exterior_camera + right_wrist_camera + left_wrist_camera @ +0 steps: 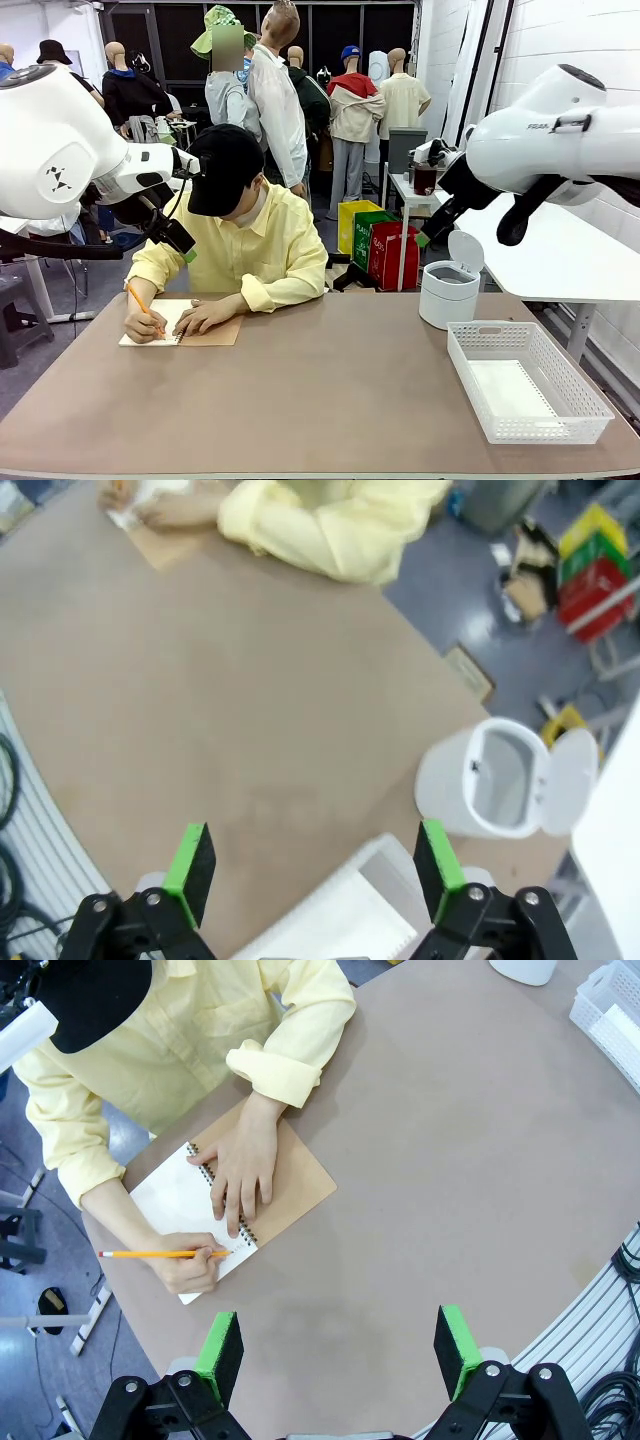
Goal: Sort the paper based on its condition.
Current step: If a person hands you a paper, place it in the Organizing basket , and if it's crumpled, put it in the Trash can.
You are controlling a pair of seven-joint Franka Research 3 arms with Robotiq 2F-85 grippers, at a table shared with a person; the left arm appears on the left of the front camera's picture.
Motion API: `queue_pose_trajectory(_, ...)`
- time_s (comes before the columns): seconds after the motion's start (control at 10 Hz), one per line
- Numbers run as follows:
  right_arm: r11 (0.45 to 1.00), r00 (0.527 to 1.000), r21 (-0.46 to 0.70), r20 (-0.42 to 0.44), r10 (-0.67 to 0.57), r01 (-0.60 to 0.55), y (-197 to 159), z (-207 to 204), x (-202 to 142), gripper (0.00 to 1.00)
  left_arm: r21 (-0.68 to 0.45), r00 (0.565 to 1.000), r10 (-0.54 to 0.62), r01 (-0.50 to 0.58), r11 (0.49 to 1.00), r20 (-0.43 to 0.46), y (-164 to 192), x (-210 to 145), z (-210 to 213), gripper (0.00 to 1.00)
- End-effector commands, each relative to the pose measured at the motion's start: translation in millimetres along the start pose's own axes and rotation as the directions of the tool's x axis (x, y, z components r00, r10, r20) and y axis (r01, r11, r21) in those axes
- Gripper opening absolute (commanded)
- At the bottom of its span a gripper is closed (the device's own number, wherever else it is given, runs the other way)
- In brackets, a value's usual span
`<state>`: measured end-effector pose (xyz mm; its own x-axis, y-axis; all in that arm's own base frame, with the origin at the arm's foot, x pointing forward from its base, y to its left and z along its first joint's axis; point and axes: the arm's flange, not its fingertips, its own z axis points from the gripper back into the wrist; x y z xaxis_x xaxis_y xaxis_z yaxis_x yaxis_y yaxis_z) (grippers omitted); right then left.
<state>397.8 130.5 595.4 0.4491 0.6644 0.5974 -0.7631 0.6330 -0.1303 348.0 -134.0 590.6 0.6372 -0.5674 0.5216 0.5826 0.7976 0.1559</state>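
We see the left gripper hovering above the brown table, its green-padded jaws spread wide with nothing between them. Beyond it, a person in a yellow shirt leans over an open spiral notebook with a brown card cover. One hand lies flat across the spiral binding, while the other hand writes on the white page with an orange pencil.

The right gripper hangs released and empty over the table's other end, near a small round white bin with its flip lid raised. Just beside the bin stands a white plastic lattice basket. A plain white sheet of paper seems to lie flat inside it, though it could be the basket's own floor.
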Motion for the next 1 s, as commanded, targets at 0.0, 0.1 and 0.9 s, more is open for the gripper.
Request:
queue_pose_trajectory(0.0, 0.993, 0.991, 0.092, 0.119, 0.064, -0.075, 8, -1, -20, 1.00, 0.001, 1.000, 0.005, -0.005, 1.000, 0.000, 1, 0, 1, 1.00)
queue_pose_trajectory(0.1, 0.987, 0.984, 0.125, 0.154, 0.086, -0.106, 13, -1, -21, 1.00, 0.001, 1.000, 0.005, -0.005, 1.000, 0.000, 1, 0, 1, 1.00)
queue_pose_trajectory(0.9, 0.984, 0.963, 0.105, 0.241, 0.117, -0.146, 27, 7, -21, 1.00, 0.001, 1.000, 0.005, -0.005, 1.000, 0.000, 1, 0, 1, 1.00)
